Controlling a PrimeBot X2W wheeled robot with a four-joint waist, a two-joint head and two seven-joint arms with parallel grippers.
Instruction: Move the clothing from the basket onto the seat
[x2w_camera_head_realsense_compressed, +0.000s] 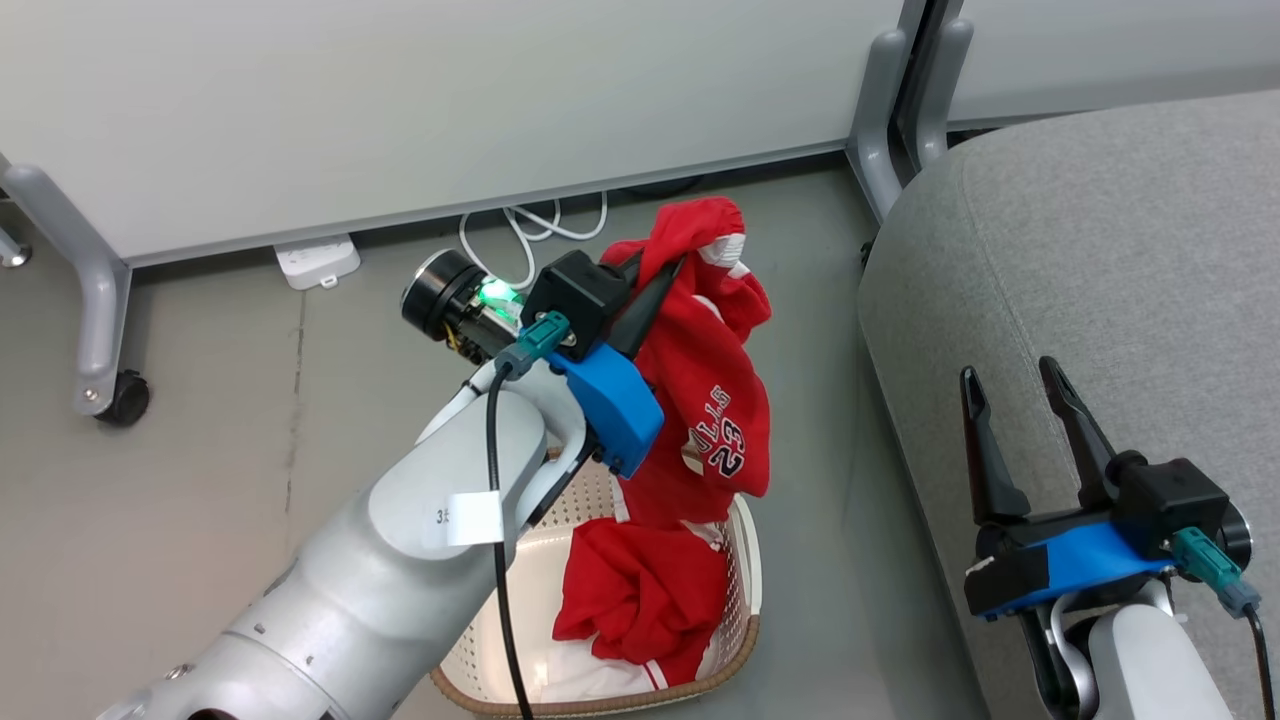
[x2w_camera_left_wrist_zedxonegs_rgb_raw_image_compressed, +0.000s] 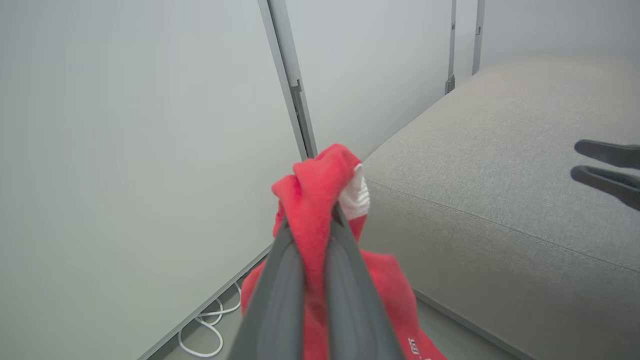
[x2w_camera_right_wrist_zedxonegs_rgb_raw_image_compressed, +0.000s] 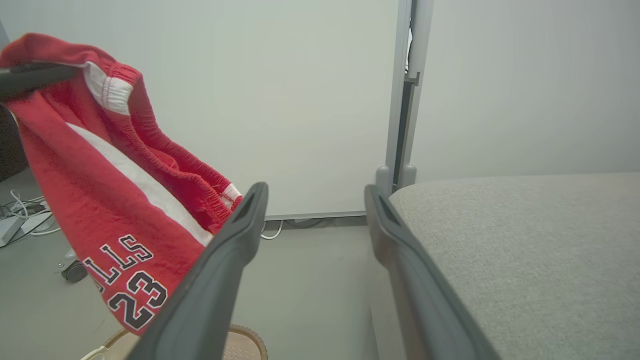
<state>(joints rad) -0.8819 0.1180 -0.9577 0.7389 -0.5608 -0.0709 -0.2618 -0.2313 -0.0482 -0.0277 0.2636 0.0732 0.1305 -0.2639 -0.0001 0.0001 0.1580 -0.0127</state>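
My left gripper (x2w_camera_head_realsense_compressed: 660, 268) is shut on a bright red garment (x2w_camera_head_realsense_compressed: 715, 400) with white trim and the number 23, held up above the basket (x2w_camera_head_realsense_compressed: 745, 600). In the left wrist view its fingers (x2w_camera_left_wrist_zedxonegs_rgb_raw_image_compressed: 280, 280) pinch the red fabric (x2w_camera_left_wrist_zedxonegs_rgb_raw_image_compressed: 315, 200). The garment (x2w_camera_right_wrist_zedxonegs_rgb_raw_image_compressed: 100, 200) hangs free in the right wrist view. More red clothing (x2w_camera_head_realsense_compressed: 640, 590) lies inside the cream basket on the floor. The grey seat (x2w_camera_head_realsense_compressed: 1100, 300) stands to the right. My right gripper (x2w_camera_head_realsense_compressed: 1010, 385) hovers open over the seat's front edge, with nothing between its fingers (x2w_camera_right_wrist_zedxonegs_rgb_raw_image_compressed: 220, 270).
A pale partition wall (x2w_camera_head_realsense_compressed: 400, 100) on grey legs with castors (x2w_camera_head_realsense_compressed: 125, 398) runs along the back. A white power strip (x2w_camera_head_realsense_compressed: 315, 260) and coiled white cable (x2w_camera_head_realsense_compressed: 530, 225) lie on the floor beneath it. Grey floor separates the basket from the seat.
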